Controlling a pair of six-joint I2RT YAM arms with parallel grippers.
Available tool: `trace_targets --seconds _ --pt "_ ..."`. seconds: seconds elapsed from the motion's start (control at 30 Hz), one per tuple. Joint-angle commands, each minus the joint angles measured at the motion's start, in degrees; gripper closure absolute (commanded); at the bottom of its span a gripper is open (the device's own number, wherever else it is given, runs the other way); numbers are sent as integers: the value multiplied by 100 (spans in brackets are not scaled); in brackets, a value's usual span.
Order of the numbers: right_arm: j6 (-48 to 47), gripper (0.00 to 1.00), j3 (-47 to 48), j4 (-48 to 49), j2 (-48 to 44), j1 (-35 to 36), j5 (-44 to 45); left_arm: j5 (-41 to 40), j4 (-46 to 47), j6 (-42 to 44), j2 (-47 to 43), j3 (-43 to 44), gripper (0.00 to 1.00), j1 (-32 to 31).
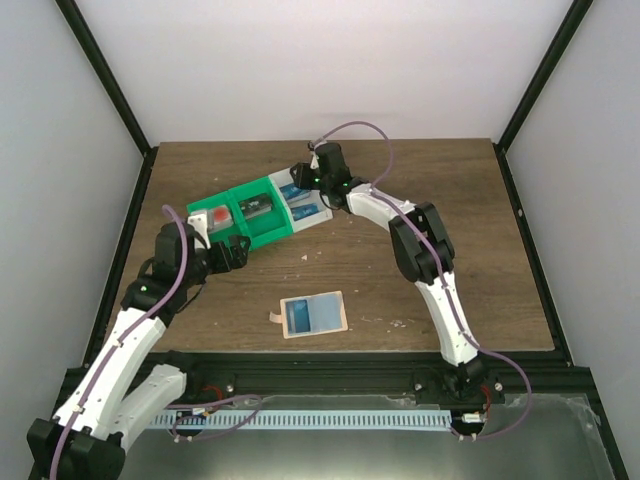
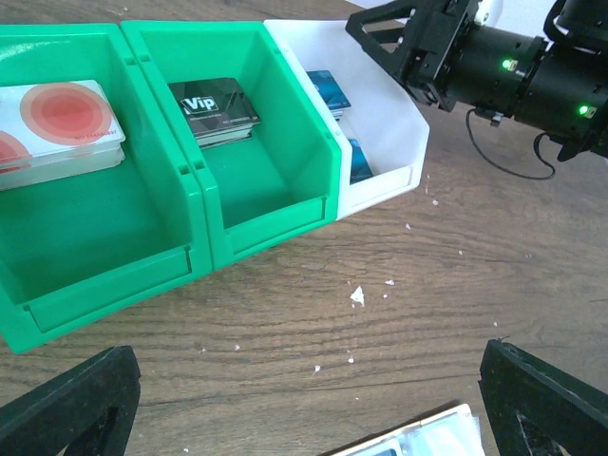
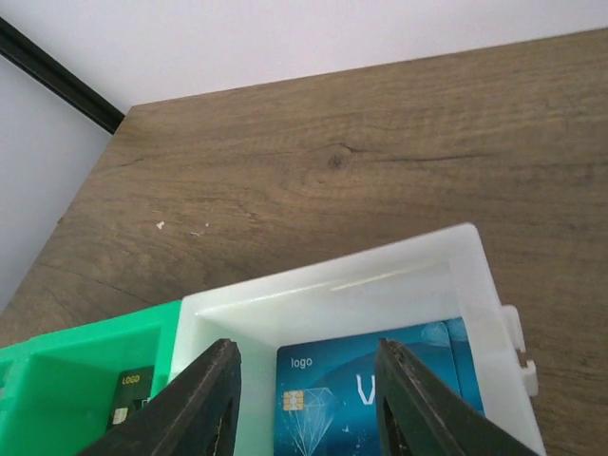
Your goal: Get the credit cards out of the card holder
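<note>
The pale blue-grey card holder lies flat on the table near the front edge; its corner shows in the left wrist view. Blue credit cards lie in the white bin, and also show in the top view and the left wrist view. My right gripper is open just above these cards, with its fingers above the bin. It also shows in the top view. My left gripper is open and empty, well above the wood between bins and holder.
Two green bins adjoin the white bin; one holds a red-orange card stack, the other a dark card stack. White crumbs lie on the wood. The right arm stretches across the table's right half.
</note>
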Motion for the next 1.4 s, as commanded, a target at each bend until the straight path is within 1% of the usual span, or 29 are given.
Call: trace_targets --seconds 0.0,0.17,0.23,0.3,0.33,0.47,0.57,0.63,0.8,0.9,1.03,1.1,1.17,1.27,1.37 --pt "-134 58 379 -231 -30 -50 -138 -62 19 15 -55 -23 0 -11" --pt "-6 57 311 -637 -435 -48 -328 -53 -54 21 60 56 0 -11" --pt "121 58 54 -848 -702 -48 -344 -79 -129 25 135 143 0 -13" --pt "121 57 -345 -985 -1057 -53 -498 -183 -266 -12 206 256 0 -10" --pt "104 57 -586 -1057 -1250 -51 -571 -110 -297 -27 240 298 0 -10" --pt "215 57 -1685 -1236 -2211 -48 -652 806 -132 -234 456 237 2 -12" --pt "268 57 -2595 -1258 -2879 -28 -815 1660 282 -557 521 -52 10 -23" --pt "260 56 -3100 -1353 -3282 27 -812 1911 498 -823 471 -276 13 -27" --pt "354 56 -4242 -1401 -4208 214 -1001 2245 948 -1265 339 -769 15 -68" --pt "625 56 -4935 -1143 -4646 497 -988 2395 1213 -1523 384 -974 20 -215" --pt "944 56 -5642 -736 -4960 1067 -1018 2046 1291 -1699 666 -992 20 -777" --pt "1046 56 -5868 -541 -5031 1385 -991 2010 1366 -1816 863 -1016 21 -1033" --pt "1115 57 -5993 -485 -5040 1666 -903 2036 1560 -1999 1004 -1123 24 -1241" --pt "1158 57 -6135 -446 -5045 1999 -820 2030 2030 -2285 1087 -1390 27 -1525" --pt "1287 57 -6390 -199 -5115 2211 -753 2106 2519 -2594 1159 -1737 27 -1659"
